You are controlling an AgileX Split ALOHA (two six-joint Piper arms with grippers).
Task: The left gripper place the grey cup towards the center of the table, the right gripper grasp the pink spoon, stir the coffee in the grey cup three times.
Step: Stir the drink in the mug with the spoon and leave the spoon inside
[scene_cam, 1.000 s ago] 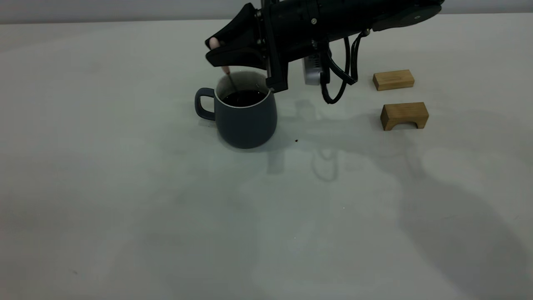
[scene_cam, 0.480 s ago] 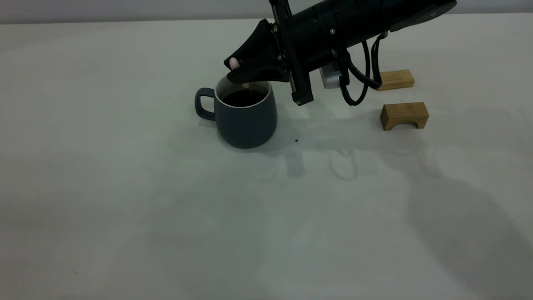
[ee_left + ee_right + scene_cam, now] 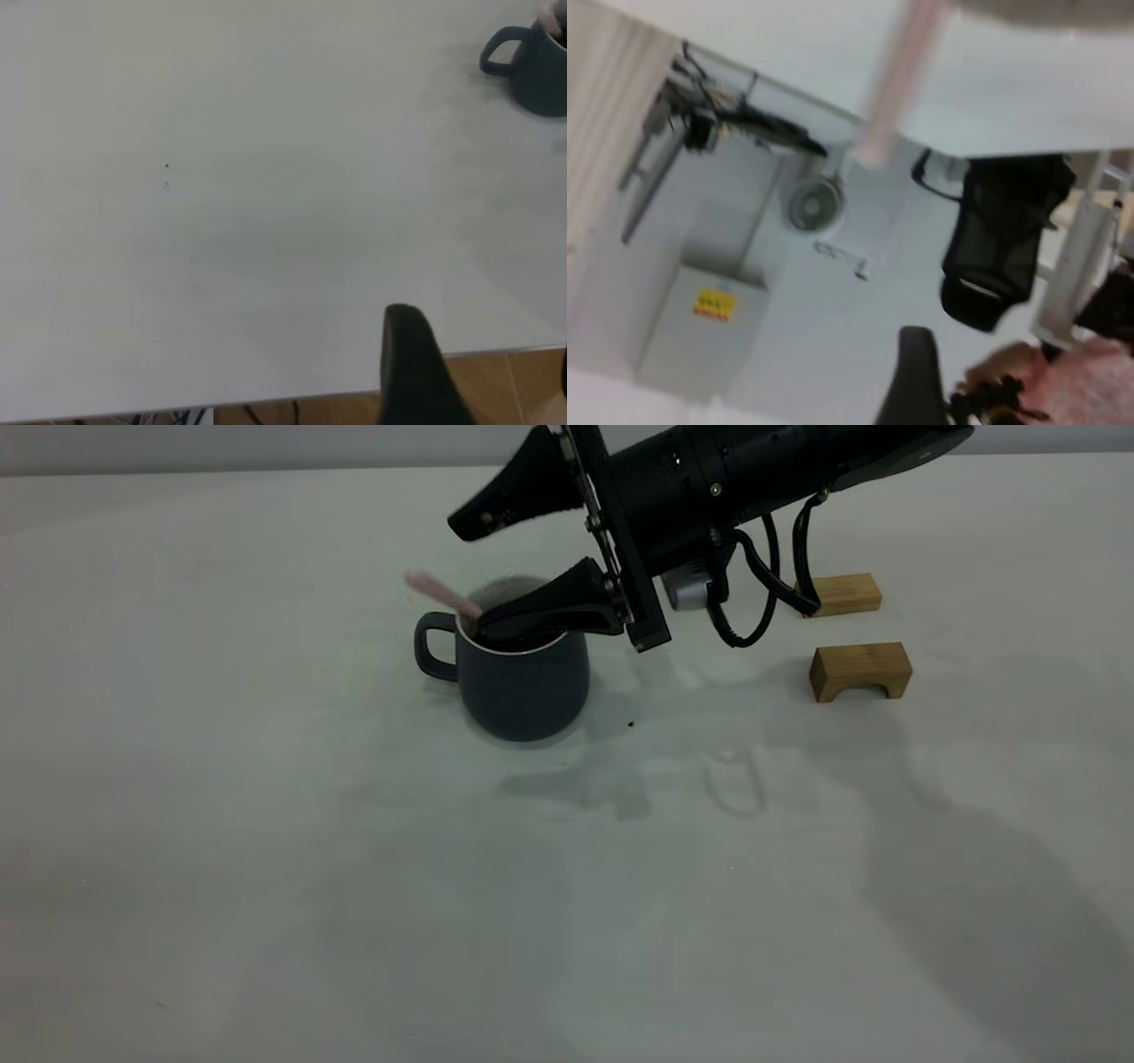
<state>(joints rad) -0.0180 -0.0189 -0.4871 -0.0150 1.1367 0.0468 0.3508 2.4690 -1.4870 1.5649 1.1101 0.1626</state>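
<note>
Grey cup (image 3: 523, 682) stands mid-table (image 3: 266, 868), handle pointing left. Pink spoon (image 3: 441, 595) leans in it, long axis slanting up-left over the rim above the handle. Right gripper (image 3: 483, 567) just beyond, fingers spread wide, lower finger (image 3: 549, 607) across the cup mouth, spoon unheld. Left gripper (image 3: 416, 367) well apart; can't tell its fingers.

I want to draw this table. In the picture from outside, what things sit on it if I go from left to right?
Pink spoon sticking out of the cup → grey cup → the two wooden blocks, which share the far right, one behind the other. The right hand hangs open above the cup, so it has no clear spot.
</note>
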